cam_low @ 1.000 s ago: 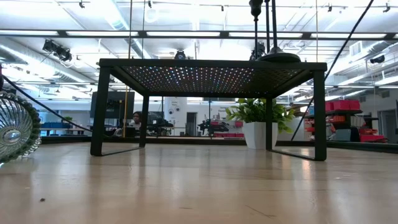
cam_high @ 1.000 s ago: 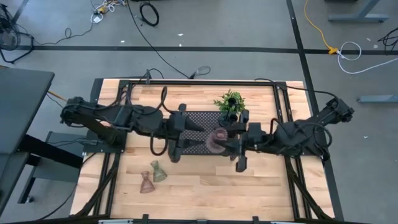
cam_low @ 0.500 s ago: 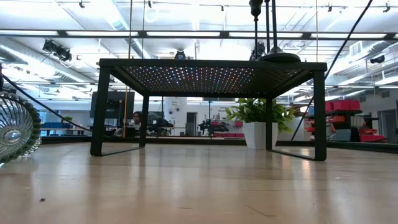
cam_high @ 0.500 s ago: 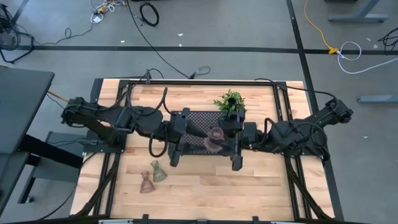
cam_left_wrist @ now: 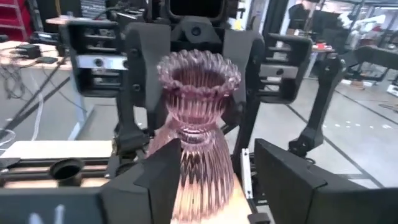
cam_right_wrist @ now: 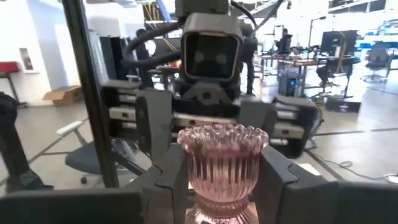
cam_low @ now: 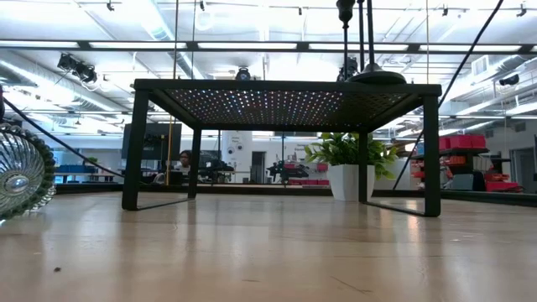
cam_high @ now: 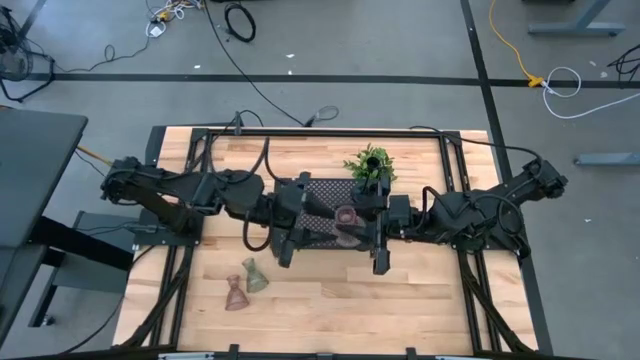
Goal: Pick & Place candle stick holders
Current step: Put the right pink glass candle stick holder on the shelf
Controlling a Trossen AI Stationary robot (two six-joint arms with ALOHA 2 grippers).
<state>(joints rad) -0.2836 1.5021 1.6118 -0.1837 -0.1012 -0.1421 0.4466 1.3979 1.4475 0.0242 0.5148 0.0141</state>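
Left claw (cam_high: 318, 218) and right claw (cam_high: 362, 222) meet nose to nose over black perforated tray (cam_high: 322, 190), pink glass candle stick holder (cam_high: 346, 217) upright between them — stem vertical. Right claw grasps its cup (cam_right_wrist: 222, 163); left claw's fingers (cam_left_wrist: 163, 180) flank flared base, contact unclear — cannot tell if gripping. Two more glass holders (cam_high: 246, 283) lie on table (cam_high: 330, 300), nearer left arm.

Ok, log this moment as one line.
right gripper: shut on pink holder | left gripper: at same holder | place: above black tray
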